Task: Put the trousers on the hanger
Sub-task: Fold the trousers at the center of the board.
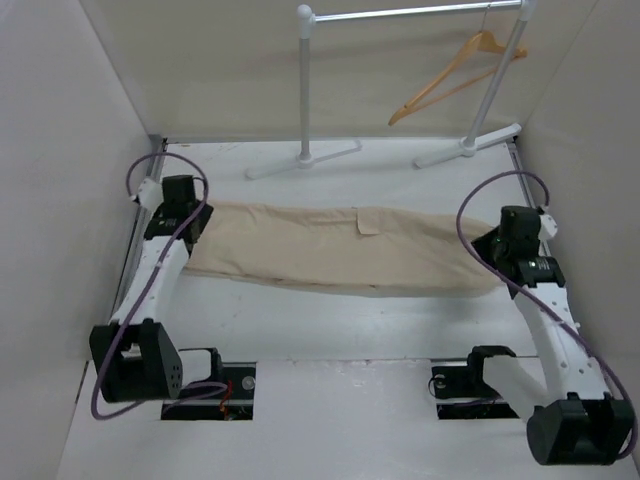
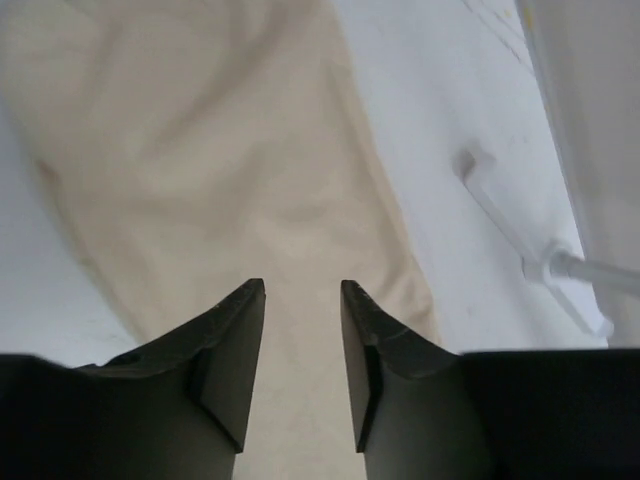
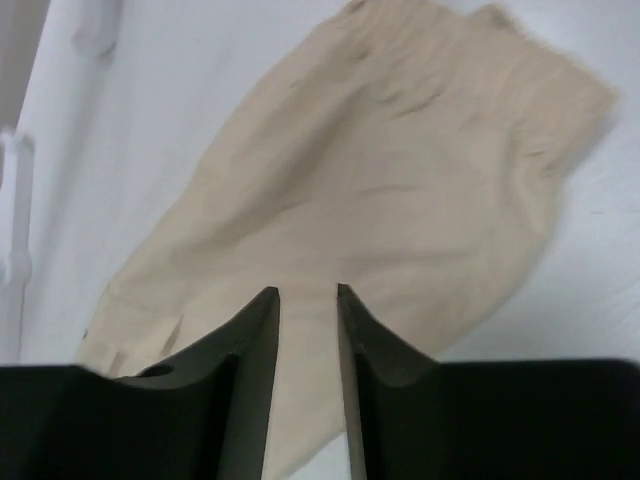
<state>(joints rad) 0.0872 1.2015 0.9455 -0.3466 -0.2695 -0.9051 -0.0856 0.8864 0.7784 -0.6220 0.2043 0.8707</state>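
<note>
Jaws above opposite trousers ends, left arm and right arm outstretched.

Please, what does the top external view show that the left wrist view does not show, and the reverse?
Only the top external view shows the hanger hung on the white rail, the right arm and the whole length of the trousers. Only the left wrist view shows the left gripper fingers close, cloth beneath them. Both show the trousers, the table and a rail foot.
</note>
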